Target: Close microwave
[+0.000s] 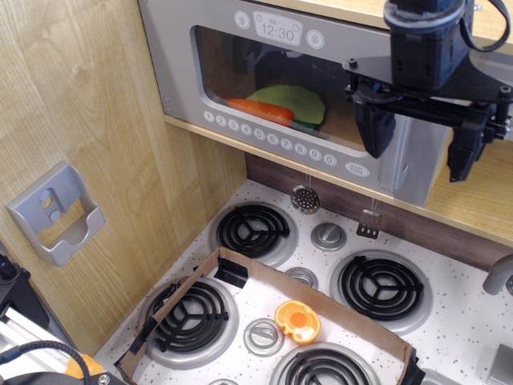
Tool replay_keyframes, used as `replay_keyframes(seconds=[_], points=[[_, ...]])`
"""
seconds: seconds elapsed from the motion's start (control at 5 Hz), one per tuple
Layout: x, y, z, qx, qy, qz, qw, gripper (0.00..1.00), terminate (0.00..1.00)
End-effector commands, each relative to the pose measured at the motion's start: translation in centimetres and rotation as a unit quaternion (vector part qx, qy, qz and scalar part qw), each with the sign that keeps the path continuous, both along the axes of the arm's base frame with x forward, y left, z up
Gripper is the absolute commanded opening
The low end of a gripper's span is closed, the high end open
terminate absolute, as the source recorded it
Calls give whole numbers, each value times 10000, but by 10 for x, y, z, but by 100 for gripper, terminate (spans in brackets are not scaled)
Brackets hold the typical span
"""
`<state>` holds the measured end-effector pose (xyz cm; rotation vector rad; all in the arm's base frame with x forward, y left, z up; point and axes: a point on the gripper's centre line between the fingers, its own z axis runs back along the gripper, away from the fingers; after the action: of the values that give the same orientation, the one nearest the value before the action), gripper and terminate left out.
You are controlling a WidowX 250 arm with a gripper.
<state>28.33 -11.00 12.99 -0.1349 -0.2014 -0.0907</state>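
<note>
The microwave (296, 96) sat up on the wooden shelf, its silver door looking swung nearly flush, carrot (258, 109) and green plate (296, 99) visible through the window. The gripper (421, 148) hung at the door's right end, fingers spread wide, holding nothing. Closing looked almost done; I'd judge a last press on that edge would seat it. Open room lay below over the stove burners (255, 228).
</note>
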Motion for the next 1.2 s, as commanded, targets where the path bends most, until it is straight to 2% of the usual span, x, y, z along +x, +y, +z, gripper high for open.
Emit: replay_keyframes(seconds=[0.0, 0.2, 1.0], points=[[-3, -5, -6, 40, -26, 429, 9991, 100, 0], [8, -2, -7, 38, 122, 368, 9992, 100, 0], [8, -3, -7, 41, 105, 420, 9991, 100, 0]])
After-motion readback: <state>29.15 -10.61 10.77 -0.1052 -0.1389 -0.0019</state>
